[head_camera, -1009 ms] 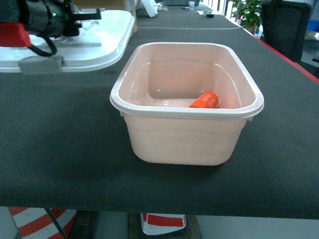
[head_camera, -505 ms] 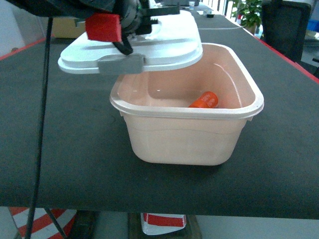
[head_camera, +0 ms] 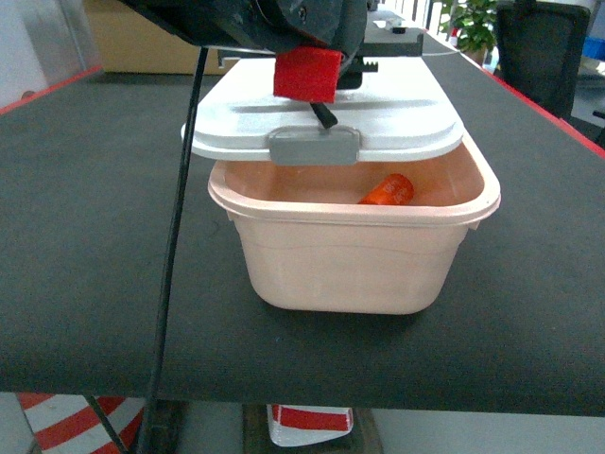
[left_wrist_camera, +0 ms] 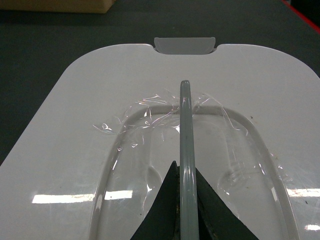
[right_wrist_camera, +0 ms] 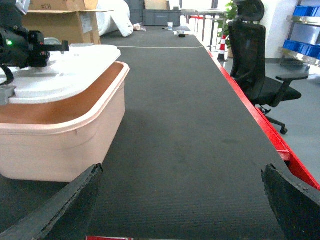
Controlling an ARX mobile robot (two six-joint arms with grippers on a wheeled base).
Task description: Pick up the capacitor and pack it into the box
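Note:
The box [head_camera: 350, 255], a pale pink tub, stands on the black table mat. The orange-red capacitor [head_camera: 388, 190] lies on its floor near the front right. My left gripper [head_camera: 331, 85] holds the white lid [head_camera: 397, 128] just above the rim, covering most of the opening, with a grey latch [head_camera: 314, 146] facing me. In the left wrist view the left gripper [left_wrist_camera: 186, 172] is shut on the lid's thin grey handle [left_wrist_camera: 185, 125]. My right gripper [right_wrist_camera: 182, 172] is open above bare mat to the right of the box [right_wrist_camera: 65, 140], with nothing between its fingers.
A brown cardboard carton [head_camera: 142, 38] stands behind the box at the back left. The table's red edge [right_wrist_camera: 250, 115] runs along the right, with an office chair [right_wrist_camera: 255, 60] and blue bins [right_wrist_camera: 305, 10] beyond it.
My left gripper has carried the lid rightward from the table at the back left to a spot over the box. The capacitor and box have not moved.

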